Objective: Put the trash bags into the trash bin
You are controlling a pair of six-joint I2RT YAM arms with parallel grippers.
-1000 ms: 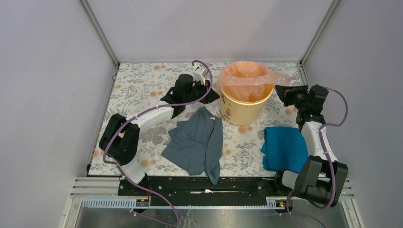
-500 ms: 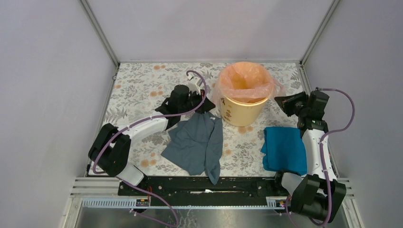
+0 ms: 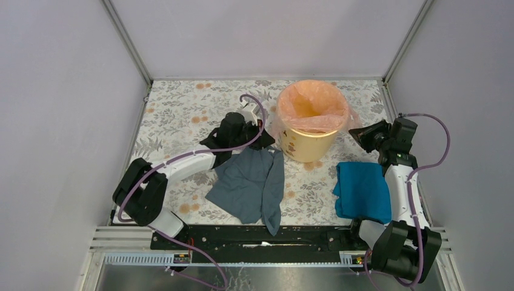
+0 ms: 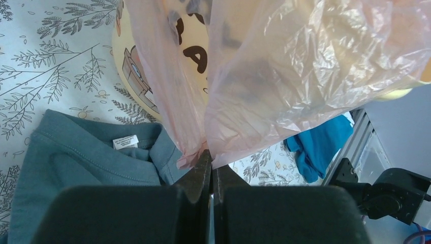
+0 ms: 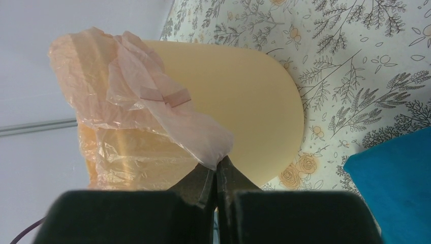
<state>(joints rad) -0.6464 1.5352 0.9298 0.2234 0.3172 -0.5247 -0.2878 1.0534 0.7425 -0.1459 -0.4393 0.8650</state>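
Observation:
The trash bin (image 3: pixel 306 143), a cream bucket with dark printed marks, stands at the back middle of the table. The pale pink trash bag (image 3: pixel 312 106) lines it and drapes over the rim on both sides. My left gripper (image 3: pixel 267 137) is shut on the bag's left edge (image 4: pixel 203 127), low beside the bin's left wall (image 4: pixel 132 76). My right gripper (image 3: pixel 356 130) is shut on the bag's right edge (image 5: pixel 201 134), beside the bin's right wall (image 5: pixel 254 107).
A grey-blue cloth (image 3: pixel 251 182) lies in front of the bin, under my left arm. A bright blue cloth (image 3: pixel 362 189) lies at the right, under my right arm. White walls enclose the flowered table (image 3: pixel 176 115) on three sides.
Both grippers have moved down and toward the near side with the bag's edges, drawing the film lower over the bin's rim. The bag's mouth now sits flatter on the bin.

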